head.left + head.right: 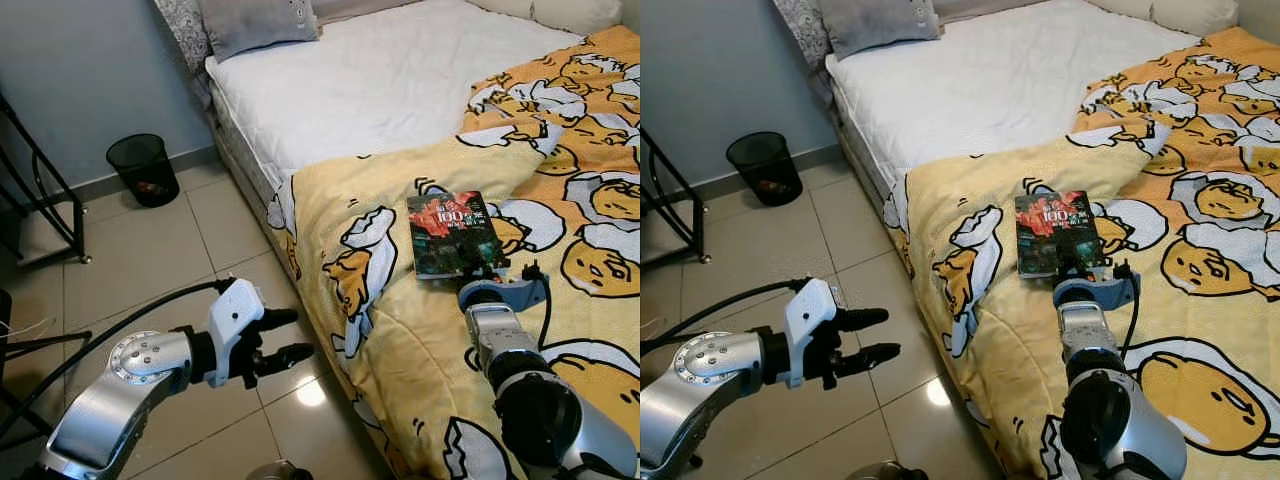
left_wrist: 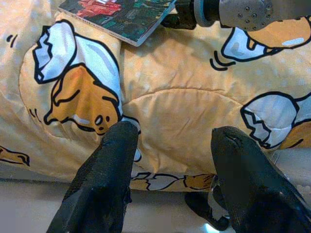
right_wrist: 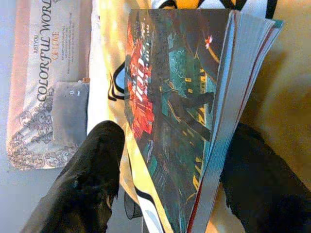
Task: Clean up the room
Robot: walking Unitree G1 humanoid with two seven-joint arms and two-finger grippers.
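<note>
- Black fingers of the right gripper (image 3: 165, 179) stand spread, one on each side of the book's (image 1: 452, 233) near edge, not yet clamped on it.
- Book lies flat on the yellow duvet (image 1: 400, 340), long axis running away from the robot toward the pillows (image 1: 255, 22).
- Left gripper (image 1: 285, 336) hangs open over the tiled floor (image 1: 150, 250), beside the bed.
- Mesh bin (image 1: 144, 168) by the wall holds some small scraps.

A white-sheeted bed (image 1: 400, 80) stands against a grey wall (image 1: 90, 70) on a glossy tiled floor (image 1: 150, 250).
</note>
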